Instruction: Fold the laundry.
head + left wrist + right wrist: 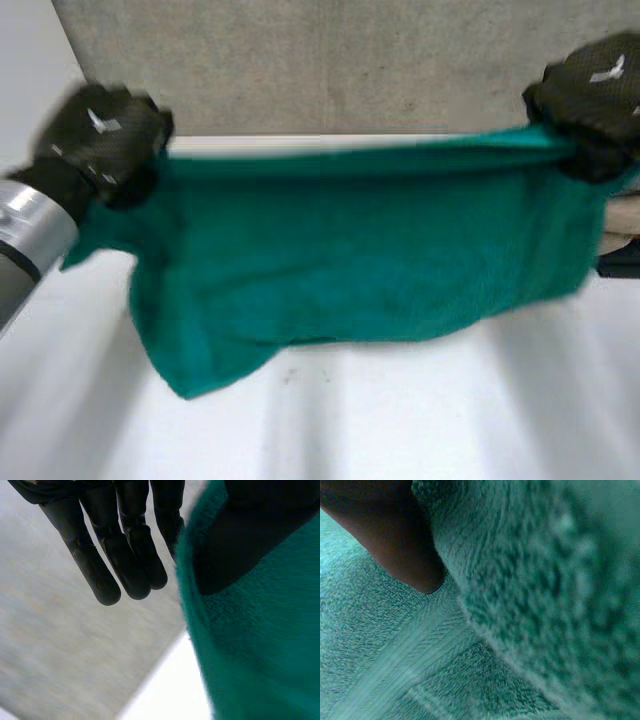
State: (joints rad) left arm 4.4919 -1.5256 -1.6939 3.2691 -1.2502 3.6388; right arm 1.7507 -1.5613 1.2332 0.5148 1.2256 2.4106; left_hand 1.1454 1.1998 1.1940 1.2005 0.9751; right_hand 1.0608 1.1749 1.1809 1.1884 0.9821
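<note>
A green towel (pixel 350 250) hangs stretched between my two hands above the white table (pixel 400 420). Its lower edge sags lowest at the left, above the tabletop. My left hand (pixel 100 140) holds the towel's upper left corner; in the left wrist view its fingers (pixel 130 545) hang straight beside the towel (pixel 260 645), while the thumb (pixel 250 535) presses into the cloth. My right hand (pixel 595 100) grips the upper right corner. In the right wrist view a dark finger (pixel 395 540) lies against the towel (pixel 530 605), which is bunched close around it.
A grey wall (pixel 340 60) stands behind the table's far edge. A beige and black object (pixel 622 240) lies at the table's right side, partly behind the towel. Bare tabletop lies in front of the towel.
</note>
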